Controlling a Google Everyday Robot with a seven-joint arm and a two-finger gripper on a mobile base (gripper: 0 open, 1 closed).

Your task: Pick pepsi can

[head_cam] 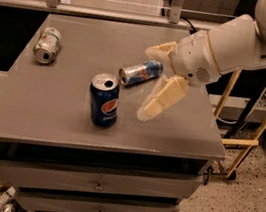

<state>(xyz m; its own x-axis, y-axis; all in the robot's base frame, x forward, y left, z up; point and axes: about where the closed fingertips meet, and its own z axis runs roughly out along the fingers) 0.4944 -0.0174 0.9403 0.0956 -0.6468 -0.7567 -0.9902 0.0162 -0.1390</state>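
Muted, even light lay on the table (45, 113), brightest on the pale gripper (147, 83) above its right half, fingers (165, 95) spread, while the drawers (94, 185) beneath sat shadowed.

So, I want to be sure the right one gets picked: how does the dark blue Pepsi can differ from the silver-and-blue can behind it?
The pepsi can stands upright; the silver-and-blue can lies on its side. The pepsi can is wider and dark blue; the silver-and-blue can is slimmer, mostly silver. Both are drink cans on the table. The hand hovers open near the lying can's end.
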